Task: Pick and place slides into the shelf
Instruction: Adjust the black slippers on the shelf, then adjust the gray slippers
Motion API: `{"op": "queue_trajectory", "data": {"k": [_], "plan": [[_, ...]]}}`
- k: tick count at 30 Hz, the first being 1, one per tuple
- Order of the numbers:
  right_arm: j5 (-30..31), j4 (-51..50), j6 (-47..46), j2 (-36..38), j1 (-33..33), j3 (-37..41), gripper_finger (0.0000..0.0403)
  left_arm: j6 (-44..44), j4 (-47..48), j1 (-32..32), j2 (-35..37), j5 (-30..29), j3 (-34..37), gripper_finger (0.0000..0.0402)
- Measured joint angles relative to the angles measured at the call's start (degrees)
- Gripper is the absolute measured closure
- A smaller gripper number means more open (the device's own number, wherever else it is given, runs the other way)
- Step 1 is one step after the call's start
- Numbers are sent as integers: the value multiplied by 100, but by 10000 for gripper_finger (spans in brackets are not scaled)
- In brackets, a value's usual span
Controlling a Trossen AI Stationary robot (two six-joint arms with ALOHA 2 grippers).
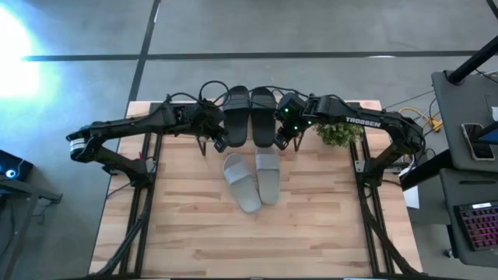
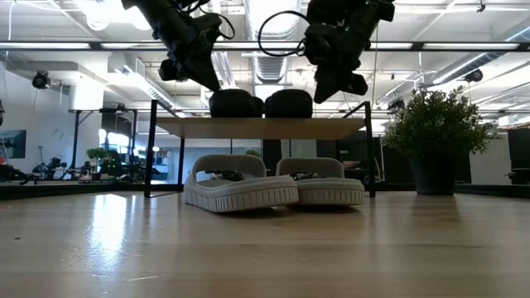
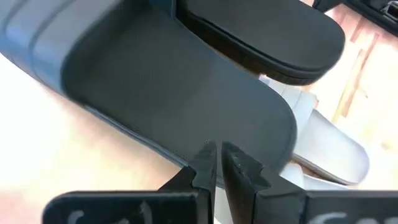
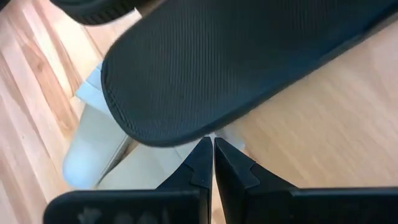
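Two black slides point(image 1: 237, 117) point(image 1: 263, 117) lie side by side, soles down, on the top board of the shelf point(image 2: 261, 127); in the low view they show as dark humps point(image 2: 234, 103) point(image 2: 288, 103). Two light grey slides point(image 1: 241, 183) point(image 1: 267, 175) rest on their soles on the table, at the shelf's near side. My left gripper point(image 1: 220, 144) point(image 3: 217, 163) hovers by the near end of the left black slide point(image 3: 186, 106), fingers almost together. My right gripper point(image 1: 280, 142) point(image 4: 210, 155) hovers by the near end of the right black slide point(image 4: 236, 68), fingers shut. In the low view both hang above the board.
A potted plant point(image 1: 338, 132) point(image 2: 431, 136) stands on the table right of the shelf, close to my right arm. Thin black shelf legs point(image 2: 151, 157) point(image 2: 368, 149) stand at either side of the grey slides. Bare tabletop point(image 1: 249, 241) stretches toward the near edge.
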State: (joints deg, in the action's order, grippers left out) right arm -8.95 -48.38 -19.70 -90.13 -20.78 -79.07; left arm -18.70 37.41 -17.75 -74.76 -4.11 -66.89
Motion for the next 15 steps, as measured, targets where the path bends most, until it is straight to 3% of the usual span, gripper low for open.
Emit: {"op": "queue_trajectory", "data": {"k": [7,15], "plan": [[13,-861,114,371,153,5,394,393,431,891,326,62,85,391],[-185,-1571,-99,718,642,307,394,-1065,411,2115,299,52,348,391]]}}
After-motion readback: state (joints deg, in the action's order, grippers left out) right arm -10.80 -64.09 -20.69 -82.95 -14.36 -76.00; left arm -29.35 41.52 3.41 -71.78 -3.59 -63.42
